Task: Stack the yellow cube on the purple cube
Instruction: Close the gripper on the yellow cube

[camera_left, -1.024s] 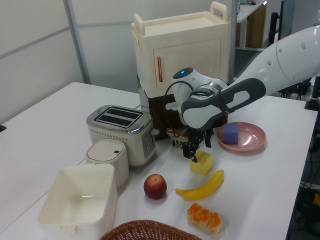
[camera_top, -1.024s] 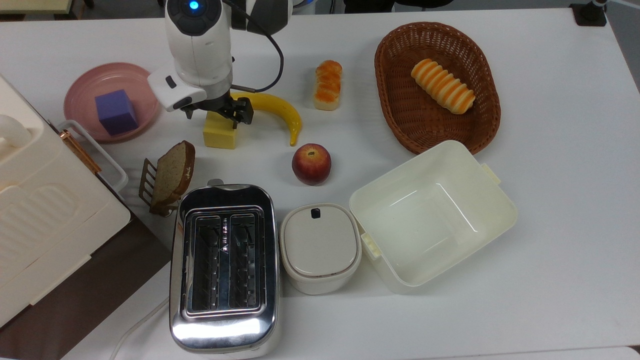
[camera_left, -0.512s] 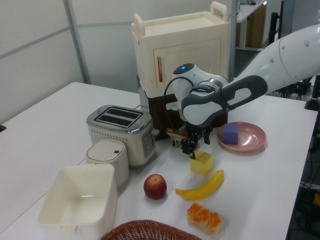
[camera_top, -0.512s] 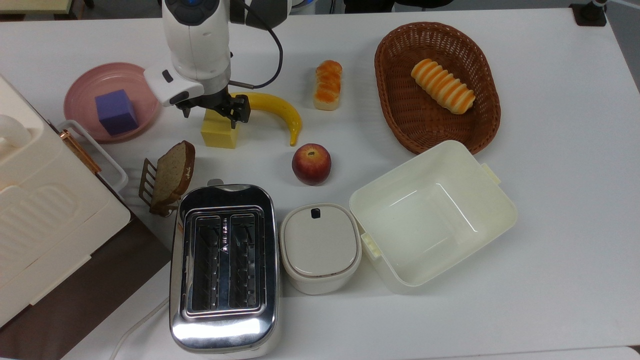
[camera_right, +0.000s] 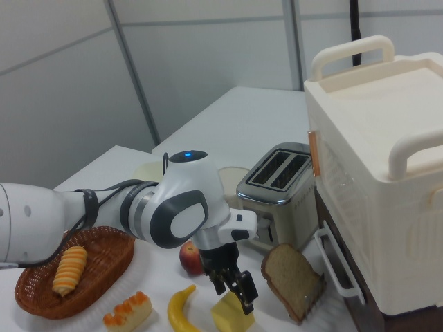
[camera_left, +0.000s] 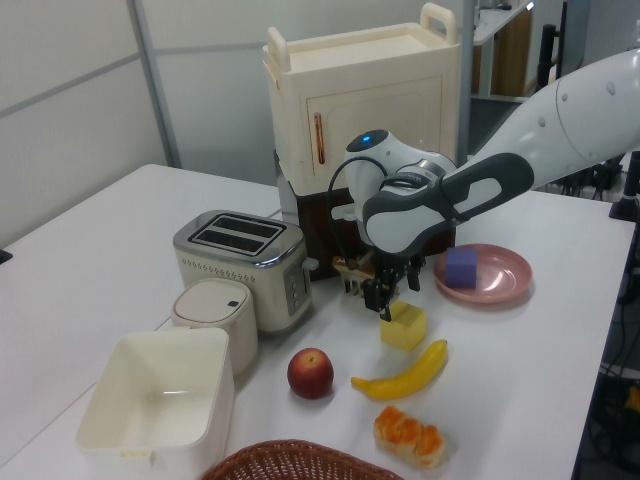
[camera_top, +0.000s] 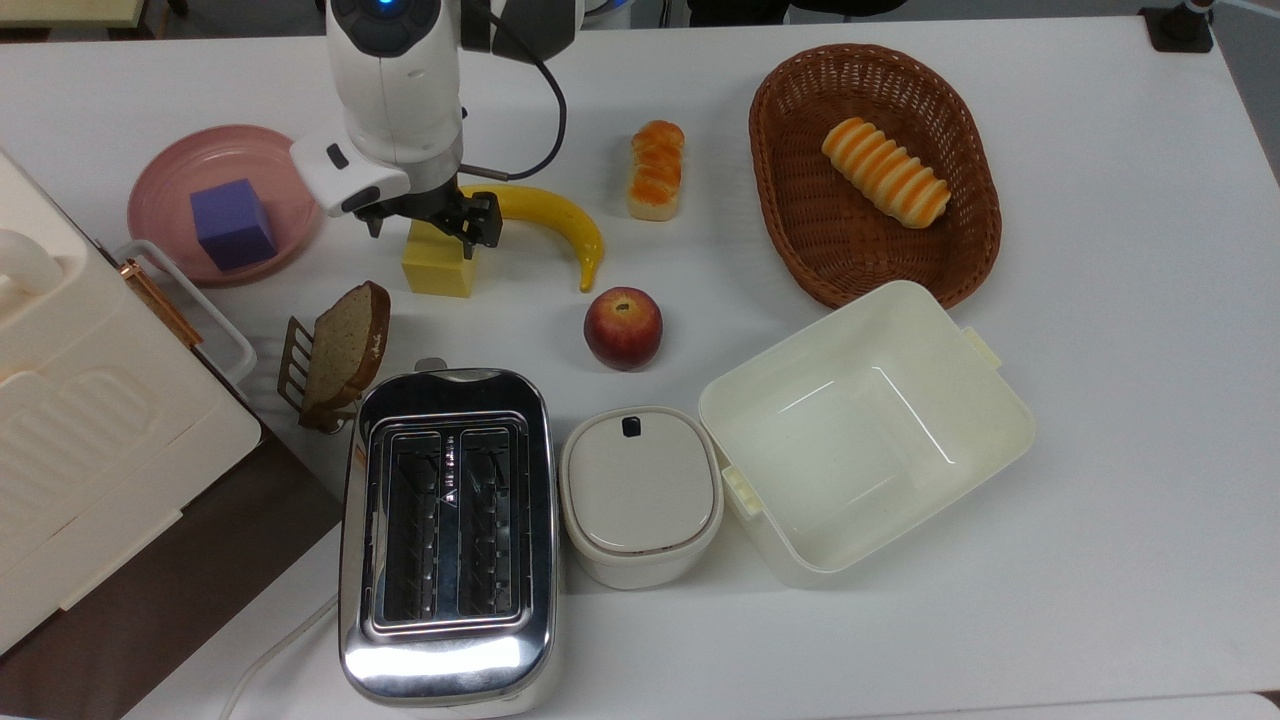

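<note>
A white tabletop (camera_top: 1100,450) is seen, set in a room with pale panelled walls (camera_left: 70,90) split by grey strips. At the top view's left edge a cream cabinet with handles (camera_top: 90,420) is placed on a dark brown base (camera_top: 200,560).

The yellow cube (camera_top: 438,268) is seen on the tabletop, just beside the banana (camera_top: 560,220) and near the slice of bread in its rack (camera_top: 345,345). The gripper (camera_top: 430,222) is held directly over the cube's top; its jaws are spread open, with nothing gripped, and one dark finger is seen beside the cube's upper edge. In the left view the gripper (camera_left: 392,296) is shown just above the yellow cube (camera_left: 404,327); whether it touches the cube cannot be told. In the right view the gripper (camera_right: 239,287) is seen at the yellow cube (camera_right: 232,312).

The purple cube (camera_top: 233,223) is kept on the pink plate (camera_top: 165,175), well apart from the yellow cube, toward the top view's left.

Nearer the top view's bottom, a chrome toaster (camera_top: 447,540), a small lidded white container (camera_top: 640,495) and an open cream box (camera_top: 865,430) are lined up. An apple (camera_top: 623,328) is placed between the banana and the container. A bread roll (camera_top: 656,170) is laid beside a wicker basket (camera_top: 780,200), in which a striped loaf (camera_top: 885,172) is held.
</note>
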`<state>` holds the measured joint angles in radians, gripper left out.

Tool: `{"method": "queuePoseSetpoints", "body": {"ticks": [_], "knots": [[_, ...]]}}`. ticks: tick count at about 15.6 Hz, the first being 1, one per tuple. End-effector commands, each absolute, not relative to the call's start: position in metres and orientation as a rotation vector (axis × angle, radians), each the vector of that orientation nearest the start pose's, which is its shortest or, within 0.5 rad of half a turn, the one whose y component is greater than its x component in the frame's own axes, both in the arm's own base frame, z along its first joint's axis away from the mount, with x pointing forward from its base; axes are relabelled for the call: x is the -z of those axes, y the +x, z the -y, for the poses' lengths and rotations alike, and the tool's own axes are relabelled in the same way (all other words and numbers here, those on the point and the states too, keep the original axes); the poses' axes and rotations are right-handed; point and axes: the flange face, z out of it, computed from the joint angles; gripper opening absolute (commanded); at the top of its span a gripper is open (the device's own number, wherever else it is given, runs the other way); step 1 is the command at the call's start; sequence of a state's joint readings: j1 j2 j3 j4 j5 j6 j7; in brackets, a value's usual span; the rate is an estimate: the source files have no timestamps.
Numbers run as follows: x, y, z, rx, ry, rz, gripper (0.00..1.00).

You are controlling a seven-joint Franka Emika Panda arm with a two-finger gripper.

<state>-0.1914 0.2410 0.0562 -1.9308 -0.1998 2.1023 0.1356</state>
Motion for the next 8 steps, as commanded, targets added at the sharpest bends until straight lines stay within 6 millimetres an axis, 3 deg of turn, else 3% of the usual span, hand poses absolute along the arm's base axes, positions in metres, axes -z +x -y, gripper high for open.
{"method": "queuePoseSetpoints", "body": {"ticks": [1,7,8], "knots": [[-0.343,0.594,0.08,-0.094,-3.288,-0.248,1.0],[-0.331,0.595,0.07,-0.122,-3.297,-0.204,0.98],[-0.33,0.595,0.07,-0.128,-3.297,-0.201,0.72]]}}
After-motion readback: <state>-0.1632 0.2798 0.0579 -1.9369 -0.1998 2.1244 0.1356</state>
